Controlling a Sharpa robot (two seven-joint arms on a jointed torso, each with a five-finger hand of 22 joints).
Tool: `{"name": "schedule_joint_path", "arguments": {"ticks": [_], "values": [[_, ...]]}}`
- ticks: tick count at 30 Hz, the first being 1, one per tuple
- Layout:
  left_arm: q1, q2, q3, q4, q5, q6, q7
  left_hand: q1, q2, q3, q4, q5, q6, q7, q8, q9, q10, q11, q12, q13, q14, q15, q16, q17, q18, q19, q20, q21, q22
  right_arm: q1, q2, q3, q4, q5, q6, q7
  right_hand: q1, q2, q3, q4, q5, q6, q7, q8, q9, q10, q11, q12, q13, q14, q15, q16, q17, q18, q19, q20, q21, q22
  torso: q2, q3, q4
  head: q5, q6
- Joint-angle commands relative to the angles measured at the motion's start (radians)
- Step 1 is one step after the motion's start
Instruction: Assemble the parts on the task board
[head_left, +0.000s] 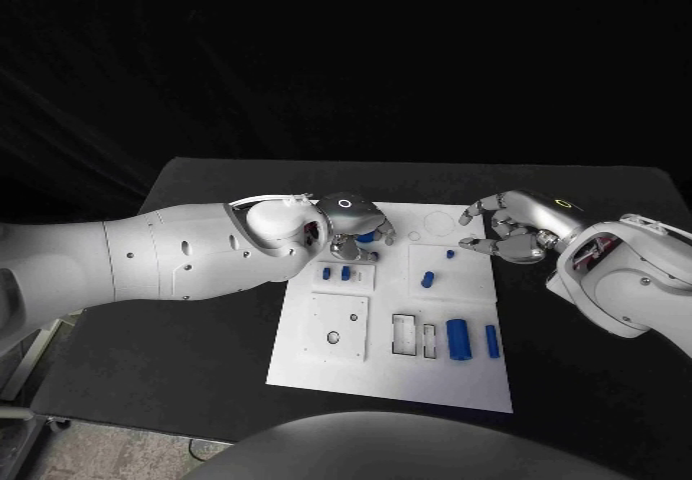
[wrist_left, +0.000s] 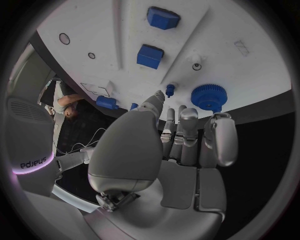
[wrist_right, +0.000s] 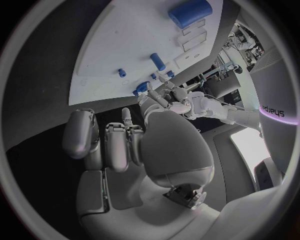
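The left robot hand (head_left: 351, 226) hangs over the far-left part of the task board (head_left: 320, 355), fingers held apart, gripping nothing; a blue gear (wrist_left: 207, 96) lies just beyond its fingertips (wrist_left: 155, 100). The right robot hand (head_left: 516, 228) hovers at the board's far-right edge, fingers loosely curled and empty. A large blue cylinder (head_left: 459, 338) stands in the board well nearer the robot than both hands.
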Motion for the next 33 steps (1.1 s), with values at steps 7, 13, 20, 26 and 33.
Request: {"name": "schedule_joint_path", "arguments": {"ticks": [7, 13, 20, 26, 33], "values": [[-0.012, 0.014, 0.0, -0.014, 0.003, 0.016, 0.005, 0.009, 0.01, 0.015, -0.005, 0.026, 0.051, -0.001, 0.015, -0.022, 0.05, -0.018, 0.017, -0.012, 0.007, -0.015, 0.019, -0.006, 0.003, 0.02, -0.003, 0.017, 0.207, -0.001, 0.002, 0.0, -0.001, -0.002, 0.008, 0.007, 0.009, 0.001, 0.005, -0.002, 0.005, 0.008, 0.002, -0.006, -0.002, -0.002, 0.008, -0.007, 0.176, 0.051, 0.008, -0.005, 0.114, 0.013, -0.006, 0.001, -0.005, 0.14, -0.001, 0.0003, -0.0013, 0.003, 0.0], [-0.026, 0.027, 0.0, -0.035, 0.008, 0.009, 0.007, 0.012, 0.009, 0.024, -0.005, 0.036, 0.065, 0.0, 0.017, -0.033, 0.066, -0.02, 0.012, -0.025, 0.009, -0.018, 0.023, -0.011, 0.003, 0.023, -0.004, 0.02, 0.208, -0.001, 0.002, 0.0, 0.0, -0.002, 0.011, 0.007, 0.009, 0.001, 0.005, -0.002, 0.005, 0.008, 0.002, -0.006, -0.002, -0.002, 0.008, -0.007, 0.176, 0.051, 0.008, -0.005, 0.114, 0.013, -0.006, 0.001, -0.005, 0.14, 0.0, -0.0005, -0.0025, 0.002, 0.0], [-0.038, 0.036, 0.001, -0.053, 0.02, -0.011, 0.003, 0.023, 0.013, 0.043, -0.013, 0.059, 0.094, 0.006, 0.024, -0.047, 0.119, -0.025, 0.023, -0.038, 0.015, -0.019, 0.033, -0.015, 0.0, 0.031, -0.007, 0.03, 0.211, -0.002, -0.001, 0.0, 0.0, -0.001, 0.014, 0.007, 0.01, 0.002, 0.006, -0.002, 0.005, 0.009, 0.002, -0.006, -0.003, -0.002, 0.008, -0.008, 0.176, 0.05, 0.008, -0.006, 0.113, 0.013, -0.007, 0.001, -0.007, 0.139, 0.0, -0.0003, -0.0015, -0.001, 0.0], [-0.041, 0.038, 0.001, -0.059, 0.025, -0.023, -0.002, 0.029, 0.015, 0.055, -0.02, 0.067, 0.114, 0.007, 0.03, -0.053, 0.145, -0.03, 0.027, -0.046, 0.019, -0.022, 0.039, -0.018, -0.002, 0.038, -0.009, 0.04, 0.214, -0.003, 0.0, 0.0, 0.0, 0.0, 0.015, 0.007, 0.012, 0.003, 0.008, -0.003, 0.006, 0.009, 0.002, -0.006, -0.004, -0.003, 0.008, -0.009, 0.175, 0.05, 0.008, -0.007, 0.112, 0.014, -0.007, 0.001, -0.009, 0.139, 0.0, 0.0002, -0.0008, -0.003, 0.0], [-0.042, 0.036, 0.001, -0.059, 0.04, -0.021, -0.007, 0.025, 0.013, 0.055, -0.019, 0.066, 0.115, 0.008, 0.03, -0.056, 0.15, -0.029, 0.026, -0.049, 0.019, -0.022, 0.039, -0.022, -0.002, 0.039, -0.009, 0.04, 0.214, -0.003, 0.001, 0.0, -0.001, 0.002, 0.02, 0.007, 0.014, 0.005, 0.01, -0.005, 0.008, 0.01, 0.002, -0.006, -0.005, -0.003, 0.008, -0.01, 0.174, 0.05, 0.007, -0.008, 0.112, 0.014, -0.007, 0.001, -0.011, 0.138, 0.0, -0.0005, -0.0001, -0.004, 0.0]]}}
